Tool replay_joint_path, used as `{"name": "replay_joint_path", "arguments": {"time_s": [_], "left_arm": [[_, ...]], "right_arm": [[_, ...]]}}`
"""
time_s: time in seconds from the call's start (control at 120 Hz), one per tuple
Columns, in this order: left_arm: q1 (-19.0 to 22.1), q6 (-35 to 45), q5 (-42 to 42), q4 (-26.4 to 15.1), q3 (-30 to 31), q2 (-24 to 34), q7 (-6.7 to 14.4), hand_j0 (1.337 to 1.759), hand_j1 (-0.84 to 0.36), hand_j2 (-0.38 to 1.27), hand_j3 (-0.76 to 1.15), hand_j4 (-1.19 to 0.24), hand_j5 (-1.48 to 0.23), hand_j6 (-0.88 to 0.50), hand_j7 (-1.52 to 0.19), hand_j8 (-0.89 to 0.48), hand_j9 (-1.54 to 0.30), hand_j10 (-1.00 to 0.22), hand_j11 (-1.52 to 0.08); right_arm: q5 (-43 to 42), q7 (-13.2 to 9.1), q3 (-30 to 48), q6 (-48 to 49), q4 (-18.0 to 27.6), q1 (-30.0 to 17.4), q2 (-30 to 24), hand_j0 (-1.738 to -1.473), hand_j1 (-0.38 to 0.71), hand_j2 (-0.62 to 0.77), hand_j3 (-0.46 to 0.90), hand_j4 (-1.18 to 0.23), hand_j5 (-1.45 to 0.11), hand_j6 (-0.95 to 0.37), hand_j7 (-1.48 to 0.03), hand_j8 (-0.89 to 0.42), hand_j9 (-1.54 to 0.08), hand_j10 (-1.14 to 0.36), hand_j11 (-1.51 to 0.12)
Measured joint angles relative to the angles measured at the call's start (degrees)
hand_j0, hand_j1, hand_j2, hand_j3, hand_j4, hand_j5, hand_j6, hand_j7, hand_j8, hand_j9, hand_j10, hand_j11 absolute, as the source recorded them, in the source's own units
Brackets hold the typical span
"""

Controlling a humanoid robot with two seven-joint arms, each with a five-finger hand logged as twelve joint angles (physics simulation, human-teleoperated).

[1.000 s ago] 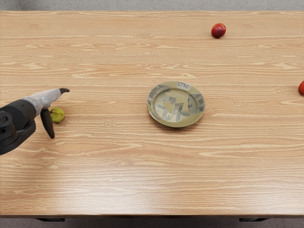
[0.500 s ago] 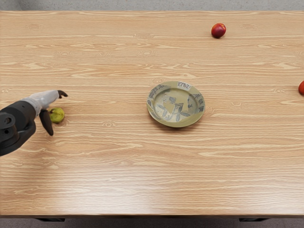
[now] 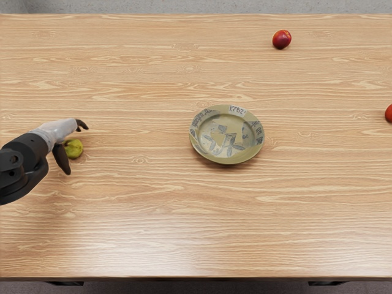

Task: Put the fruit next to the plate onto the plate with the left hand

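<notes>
The left robot hand (image 3: 58,136) comes in from the left edge of the light wooden bench (image 3: 184,214), its dark forearm at the middle of that edge. Its pale grey palm slants towards a small yellow-green round fruit (image 3: 74,148) that sits on the bench surface just beside it. The hand is released, holding nothing. One dark-tipped finger (image 3: 81,125) curls over the far side of the fruit, and the dark thumb (image 3: 62,162) points down on the near side, so the fruit lies in the gap between them. Part of the fruit's left side is hidden behind the hand; whether any finger touches it cannot be told from this view.

The round olive-green ceramic plate with a grey-blue pattern (image 3: 197,147) lies flat near the middle of the bench, well apart from the yellow-green fruit and to its right, with nothing on it. A small label with dark lettering sits on its far rim.

Two more fruits lie farther off: a dark red round fruit (image 3: 282,39) near the far edge of the bench, beyond the plate and to the right, and a second red fruit (image 3: 389,113), cut off by the right edge of the picture.
</notes>
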Motion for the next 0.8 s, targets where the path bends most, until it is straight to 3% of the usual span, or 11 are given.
{"name": "replay_joint_path", "arguments": {"time_s": [0.508, 0.725, 0.8], "left_arm": [[0.0, 0.9, 0.0, 0.0, 0.0, -0.1, 0.0, 1.658, -0.07, 0.07, 0.0, -0.35, -0.45, -0.36, -0.45, -0.35, -0.45, -0.35, -0.45], [0.1, 0.9, 0.0, 0.0, 0.0, 0.0, 0.0, 1.658, -0.2, 0.1, 0.0, -0.47, -0.6, -0.47, -0.6, -0.47, -0.6, -0.47, -0.6], [0.1, 0.8, 0.0, 0.0, 0.0, 0.0, 0.0, 1.657, -0.25, 0.1, 0.0, -0.5, -0.66, -0.44, -0.66, -0.45, -0.65, -0.5, -0.65]], "right_arm": [[0.0, 0.0, 0.0, 0.0, 0.0, -0.1, 0.0, -1.658, -0.35, 0.0, 0.0, 0.0, 0.0, 0.0, 0.0, 0.0, 0.0, 0.0, 0.0], [0.0, 0.0, 0.0, 0.0, 0.0, -0.1, 0.0, -1.658, -0.35, 0.0, 0.0, 0.0, 0.0, 0.0, 0.0, 0.0, 0.0, 0.0, 0.0], [0.0, 0.0, 0.0, 0.0, 0.0, -0.1, 0.0, -1.658, -0.35, 0.0, 0.0, 0.0, 0.0, 0.0, 0.0, 0.0, 0.0, 0.0, 0.0]]}}
